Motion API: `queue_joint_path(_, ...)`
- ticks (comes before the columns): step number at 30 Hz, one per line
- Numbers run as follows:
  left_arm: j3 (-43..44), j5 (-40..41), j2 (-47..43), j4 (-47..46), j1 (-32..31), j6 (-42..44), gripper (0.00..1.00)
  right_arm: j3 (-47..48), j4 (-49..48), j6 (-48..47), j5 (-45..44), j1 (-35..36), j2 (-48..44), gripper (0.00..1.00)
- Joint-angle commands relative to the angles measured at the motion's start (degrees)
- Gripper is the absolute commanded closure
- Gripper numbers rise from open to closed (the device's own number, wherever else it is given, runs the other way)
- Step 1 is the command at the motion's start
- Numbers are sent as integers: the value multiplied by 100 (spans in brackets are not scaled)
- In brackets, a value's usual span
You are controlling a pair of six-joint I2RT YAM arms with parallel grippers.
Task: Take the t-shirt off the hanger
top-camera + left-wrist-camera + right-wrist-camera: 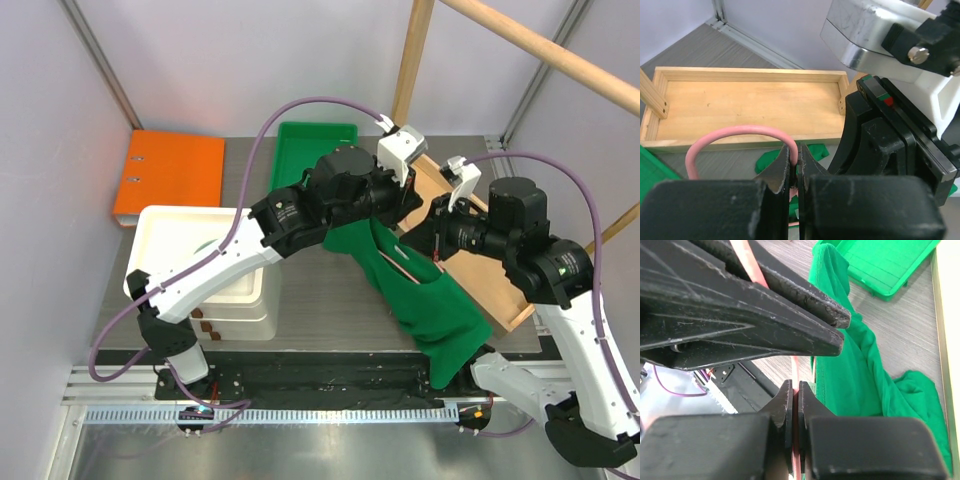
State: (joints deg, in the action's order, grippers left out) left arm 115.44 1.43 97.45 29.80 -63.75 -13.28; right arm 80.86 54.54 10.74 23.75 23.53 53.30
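The dark green t-shirt (425, 295) hangs crumpled from the pink wire hanger (404, 266) held above the table's middle. Its lower end lies at the front edge. My left gripper (398, 205) is shut on the hanger's curved hook (735, 132), with the wire pinched between the fingertips (788, 159). My right gripper (432, 238) is shut on a straight run of the hanger wire (794, 371), right beside the left gripper's fingers (765, 305). The t-shirt (850, 375) drapes down to the right of that wire. Green cloth (771, 161) also shows below the left jaws.
A wooden tray (480, 270) lies under the right arm and shows in the left wrist view (750, 105). A green plastic tray (310, 150) is at the back and shows in the right wrist view (885, 265). A white bin (200, 260) and an orange binder (170, 175) are on the left. A wooden rod (540, 45) runs overhead.
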Motion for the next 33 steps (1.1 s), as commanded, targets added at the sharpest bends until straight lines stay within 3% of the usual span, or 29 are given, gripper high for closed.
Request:
queue_joint_path(1,392,-64,-138,-300,-15,-236,100,-202,-295,85,-324,3,-179,99)
queue_joint_path(4,191,68,-296,-212,-15,-350,56,-351,-602,173,-782,3,-486,99)
queue_joint_path(5,77,94,-523,-255,-15,-403,36,-378,-742,261,-897,3,-618,99)
queue_joint_path(8,-661,121,-1207,-440,-15,-509,19,-439,-936,367,-1248,3,-794,99)
queue_joint_path(11,-1390,296,-1806,-615,-15,-527,20,-431,-1094,507,-1626,3,-874,99)
queue_joint_path(15,-2252,1059,-2755,-932,2,-562,37,-422,-1367,630,-1847,-6,-970,99)
queue_joint_path(18,-2403,1184,-2714,-933,134,-562,37,-352,-1552,727,-1777,3,-909,99)
queue_joint_path(21,-1825,1525,-2100,-538,283,-632,25,-255,-1622,771,-1891,3,-786,99)
queue_joint_path(26,-453,1001,-553,131,810,-790,38,-71,-1702,850,-2120,2,-611,99)
queue_joint_path(30,215,613,45,263,890,-773,30,140,-1745,965,-2164,-6,-531,99)
queue_joint_path(33,427,560,292,263,890,-782,32,228,-1798,1000,-2164,3,-452,99)
